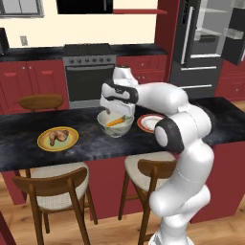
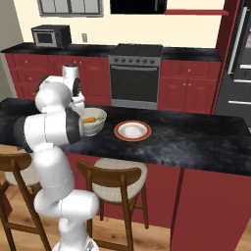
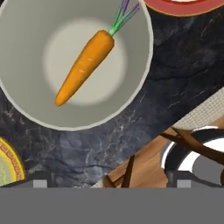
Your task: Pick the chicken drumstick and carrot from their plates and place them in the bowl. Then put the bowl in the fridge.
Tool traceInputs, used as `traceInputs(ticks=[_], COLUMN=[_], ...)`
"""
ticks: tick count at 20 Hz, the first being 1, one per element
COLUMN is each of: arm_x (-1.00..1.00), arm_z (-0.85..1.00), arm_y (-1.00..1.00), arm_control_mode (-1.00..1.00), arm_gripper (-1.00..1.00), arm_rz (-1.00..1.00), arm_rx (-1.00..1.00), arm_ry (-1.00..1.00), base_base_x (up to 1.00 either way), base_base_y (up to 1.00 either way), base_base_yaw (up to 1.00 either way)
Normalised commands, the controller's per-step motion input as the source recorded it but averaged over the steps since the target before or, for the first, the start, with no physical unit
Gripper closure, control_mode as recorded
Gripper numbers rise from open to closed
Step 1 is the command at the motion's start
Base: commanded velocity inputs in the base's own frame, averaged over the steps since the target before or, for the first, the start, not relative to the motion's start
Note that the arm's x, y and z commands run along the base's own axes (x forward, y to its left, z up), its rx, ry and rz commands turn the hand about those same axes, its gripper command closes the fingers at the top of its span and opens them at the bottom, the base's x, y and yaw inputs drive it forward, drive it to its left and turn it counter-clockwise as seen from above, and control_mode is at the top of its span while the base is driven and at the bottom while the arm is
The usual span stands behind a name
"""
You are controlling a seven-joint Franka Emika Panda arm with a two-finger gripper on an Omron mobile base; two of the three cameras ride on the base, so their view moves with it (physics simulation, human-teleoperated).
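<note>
Left base view, L to R: yellow-rimmed plate (image 1: 57,139) sits on dark desk (image 1: 28,143) w/ chicken drumstick (image 1: 58,136) lying on its pale green centre, well apart from the pincer. Next comes the bowl (image 1: 115,123), near mid-desk, w/ carrot (image 1: 116,122) inside, orange body slanting across the bowl's bottom. Pincer (image 1: 114,111) hangs just above the bowl, over its left-rear part, jaws spread wide & holding nothing; carrot is right under it, not touching. Just R of the bowl is the red-rimmed white plate (image 1: 150,123), bare. Far back R: fridge (image 1: 201,43), door swung out, pale shelves showing.

Right base view, L to R: arm hides the pincer; bowl (image 2: 93,121) peeks past the arm w/ carrot (image 2: 89,119) as an orange spot in it, then red-rimmed plate (image 2: 132,131) close by on the desk (image 2: 196,142).

Hand view, L to R: sliver of yellow-rimmed plate (image 3: 9,164) at lower L edge; bowl (image 3: 26,109) takes the upper L w/ carrot (image 3: 85,67) lying diagonal on its floor, tip down-L, green top up-R. Red-rimmed plate (image 3: 183,6) edge at top R. Carrot lies ahead of the finger tips, clear of both; dark desk (image 3: 175,78) between bowl & tips
</note>
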Motion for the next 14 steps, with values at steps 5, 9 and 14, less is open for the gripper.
traceInputs(ticks=[5,9,14], arm_x=[-0.59,-0.45,-0.43], arm_z=[0.16,0.05,0.01], arm_y=[0.06,0.35,0.47], arm_control_mode=[-1.00,-1.00,-1.00], arm_gripper=[-1.00,-1.00,-1.00], arm_rz=[0.09,0.12,0.24], arm_rx=[-0.04,0.00,0.00], arm_ry=[-0.04,-0.03,-0.07], base_base_x=[0.00,0.00,0.00], base_base_y=[0.00,0.00,0.00], base_base_yaw=[0.00,0.00,0.00])
